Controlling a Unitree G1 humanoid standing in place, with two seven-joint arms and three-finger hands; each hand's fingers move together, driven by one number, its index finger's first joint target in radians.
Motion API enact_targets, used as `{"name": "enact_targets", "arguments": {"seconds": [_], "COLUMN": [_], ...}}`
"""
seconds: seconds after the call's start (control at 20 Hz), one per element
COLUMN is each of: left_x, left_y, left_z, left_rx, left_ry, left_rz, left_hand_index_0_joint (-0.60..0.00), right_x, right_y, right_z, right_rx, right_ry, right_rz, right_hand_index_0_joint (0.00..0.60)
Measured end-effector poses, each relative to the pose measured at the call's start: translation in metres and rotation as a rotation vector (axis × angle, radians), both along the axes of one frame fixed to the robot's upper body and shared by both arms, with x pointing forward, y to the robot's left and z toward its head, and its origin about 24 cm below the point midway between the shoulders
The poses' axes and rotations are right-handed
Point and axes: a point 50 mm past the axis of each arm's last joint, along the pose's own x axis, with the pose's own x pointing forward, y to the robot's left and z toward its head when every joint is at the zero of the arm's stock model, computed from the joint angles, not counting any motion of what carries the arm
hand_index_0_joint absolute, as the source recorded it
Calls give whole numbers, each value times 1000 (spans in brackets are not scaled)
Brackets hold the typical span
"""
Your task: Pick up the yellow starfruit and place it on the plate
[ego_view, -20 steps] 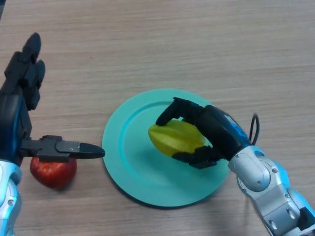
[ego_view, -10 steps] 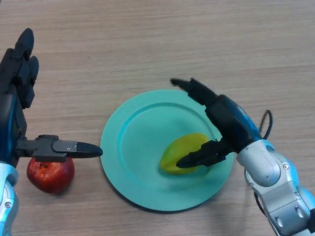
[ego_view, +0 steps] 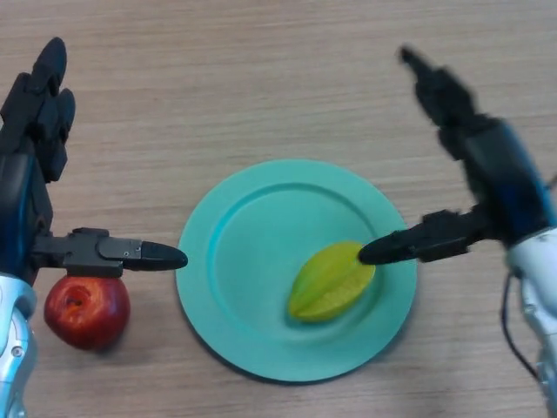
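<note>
We find no brand, label or writing on any item. The yellow starfruit (ego_view: 332, 283), smooth and ridged with a pointed end, lies on the right half of the round, matte teal plate (ego_view: 239, 287), which rests on the wood-grain table (ego_view: 261, 78). The right hand (ego_view: 487, 174) hangs over the plate's right edge, fingers and thumb spread wide, holding nothing; its thumb tip is just beside the starfruit. The left hand (ego_view: 35, 183) is likewise spread at the left edge, thumb extended above a glossy red apple (ego_view: 85, 312) just left of the plate.
</note>
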Motion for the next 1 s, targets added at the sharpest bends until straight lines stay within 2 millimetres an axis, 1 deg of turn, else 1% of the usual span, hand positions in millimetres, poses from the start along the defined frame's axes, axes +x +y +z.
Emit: {"name": "enact_targets", "arguments": {"seconds": [0.1, 0.15, 0.2, 0.25, 0.35, 0.4, 0.55, 0.65, 0.75, 1.0], "left_x": [2, 3, 3, 3, 4, 4, 4, 5, 5, 6], "left_y": [-3, -4, -4, -4, -5, -5, -4, -4, -5, -4], "left_z": [-6, -9, -10, -9, -9, -8, -6, -6, -6, -8], "left_rx": [-5, -10, -12, -13, -10, -13, -28, -20, -21, -17], "left_ry": [26, 39, 41, 40, 40, 41, 34, 20, 20, 26], "left_rz": [-13, -14, -17, -16, -29, -44, -57, -57, -57, -53], "left_hand_index_0_joint": [0, 0, 0, 0, 0, 0, 0, 0, 0, 0], "right_x": [-5, -7, -14, -17, -21, -21, -18, -14, -13, -12], "right_y": [-13, -18, -23, -24, -25, -24, -24, -24, -23, -21], "right_z": [-1, -3, -7, -6, 0, 0, -3, -9, -13, -14], "right_rx": [97, 117, 144, 154, 156, 158, 154, 117, 119, 117], "right_ry": [35, 57, 98, 108, 78, 76, 90, 100, 119, 111], "right_rz": [-1, -13, -26, -26, -30, -32, -33, -51, -49, -38], "right_hand_index_0_joint": [0, 0, 0, 0, 0, 0, 0, 0, 0, 0]}}
